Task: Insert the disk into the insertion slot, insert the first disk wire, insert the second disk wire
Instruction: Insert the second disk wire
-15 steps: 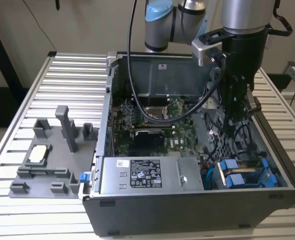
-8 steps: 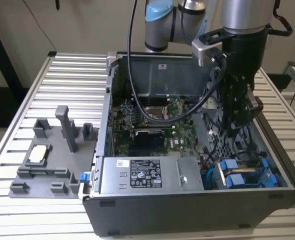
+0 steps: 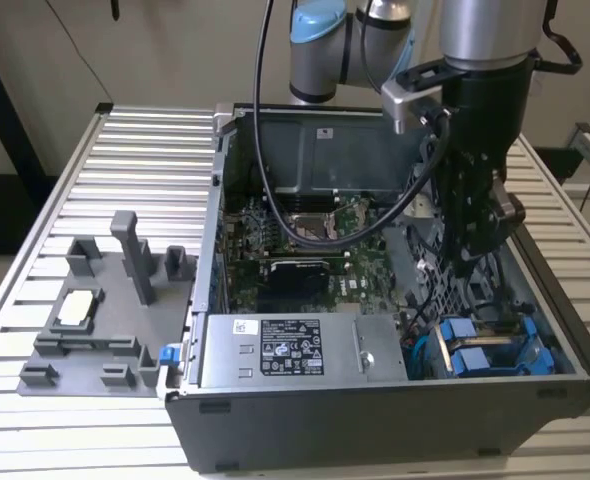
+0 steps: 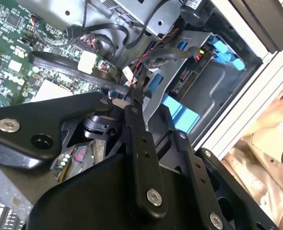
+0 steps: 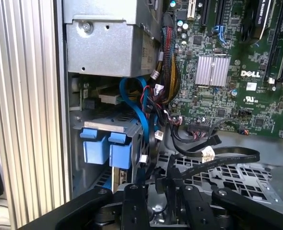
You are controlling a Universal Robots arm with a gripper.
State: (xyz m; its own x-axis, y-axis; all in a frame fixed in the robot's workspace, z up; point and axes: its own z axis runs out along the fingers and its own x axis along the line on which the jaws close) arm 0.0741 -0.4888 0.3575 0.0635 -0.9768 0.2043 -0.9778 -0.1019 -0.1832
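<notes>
Hanging inside PC case [image 3: 375,425], gripper [image 3: 467,268] sits over perforated cage [image 5: 228,175]; grip state can't be told. Second wrist view adds person's hand [image 4: 281,109] just outside case.

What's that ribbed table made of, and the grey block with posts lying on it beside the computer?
The table looks like bare aluminium: pale matte-silver slats with straight extruded grooves. The grey block looks like plastic, moulded or printed: uniform dull grey, chunky posts, no metallic shine; painted metal cannot be ruled out.
</notes>
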